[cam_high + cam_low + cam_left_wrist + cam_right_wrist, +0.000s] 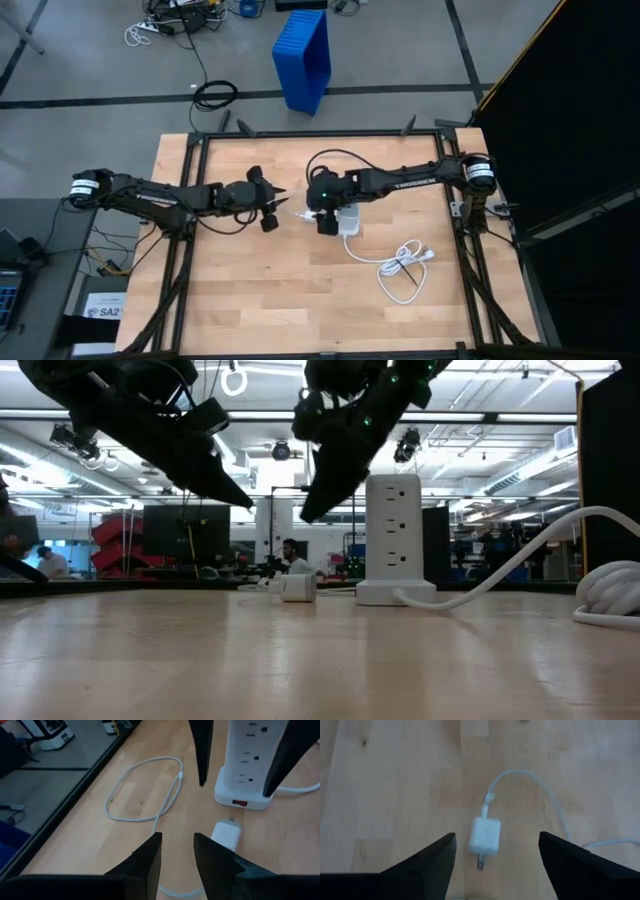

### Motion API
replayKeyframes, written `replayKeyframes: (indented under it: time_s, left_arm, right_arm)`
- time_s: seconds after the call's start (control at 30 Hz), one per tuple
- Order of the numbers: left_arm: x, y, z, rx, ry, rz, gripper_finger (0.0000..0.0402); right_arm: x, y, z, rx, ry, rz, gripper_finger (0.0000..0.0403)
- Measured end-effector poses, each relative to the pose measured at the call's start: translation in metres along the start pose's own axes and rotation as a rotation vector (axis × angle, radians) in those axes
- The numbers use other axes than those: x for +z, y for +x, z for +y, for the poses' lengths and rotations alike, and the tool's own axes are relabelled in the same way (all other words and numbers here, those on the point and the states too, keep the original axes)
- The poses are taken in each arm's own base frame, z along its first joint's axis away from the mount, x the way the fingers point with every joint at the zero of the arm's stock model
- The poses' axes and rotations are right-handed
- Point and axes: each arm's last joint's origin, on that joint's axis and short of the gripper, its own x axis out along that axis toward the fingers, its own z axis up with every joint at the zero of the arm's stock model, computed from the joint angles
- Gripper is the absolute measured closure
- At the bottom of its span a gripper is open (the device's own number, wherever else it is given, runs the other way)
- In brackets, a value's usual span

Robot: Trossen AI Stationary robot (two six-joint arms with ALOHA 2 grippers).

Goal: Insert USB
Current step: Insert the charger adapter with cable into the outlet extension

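Low view: wooden table (pixel 300 660), workshop behind.

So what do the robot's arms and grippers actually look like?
Both arms are dark, jointed, with pale lettering along a link and round pale-capped bases. The right arm shows a small green light. The left gripper and right gripper have flat, dark, tapering fingers.

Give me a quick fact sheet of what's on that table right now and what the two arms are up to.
Table: wooden top
Power tower: upright white socket block, thick cord trailing off and coiled
Charger: small white wall adapter lying flat on the wood, prongs showing
USB cable: thin white cable, looped, plugged into the adapter
Left gripper: above the adapter, fingers slightly apart, holding nothing
Right gripper: open wide, over the adapter, holding nothing
Adapter in tower: not yet
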Motion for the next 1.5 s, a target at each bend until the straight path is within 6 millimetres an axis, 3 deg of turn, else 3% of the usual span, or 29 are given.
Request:
replayKeyframes:
  time_s: [0.2, 0.3, 0.63, 1.1, 1.3, 1.5]
  left_arm:
    - [0.000, 0.000, 0.000, 0.000, -0.001, -0.002, 0.0300]
    - [0.000, 0.000, 0.000, 0.000, -0.001, -0.004, 0.0300]
    - [0.001, 0.000, 0.000, 0.000, -0.003, -0.007, 0.0300]
    - [0.001, 0.000, 0.000, 0.000, -0.009, -0.006, 0.0300]
    - [0.000, 0.000, 0.000, 0.000, -0.009, -0.003, 0.0300]
    - [0.000, 0.000, 0.000, 0.000, -0.008, -0.002, 0.0300]
  right_arm:
    - [0.017, -0.018, -0.002, 0.001, -0.002, 0.017, 0.0156]
    - [0.015, -0.017, -0.004, 0.003, 0.000, 0.037, 0.0155]
    - [-0.013, 0.052, -0.003, 0.024, 0.003, 0.206, 0.0147]
    - [-0.035, 0.092, -0.003, 0.121, 0.063, 0.290, 0.0141]
    - [-0.035, 0.095, -0.004, 0.114, 0.062, 0.280, 0.0172]
    - [-0.034, 0.096, -0.004, 0.111, 0.060, 0.265, 0.0256]
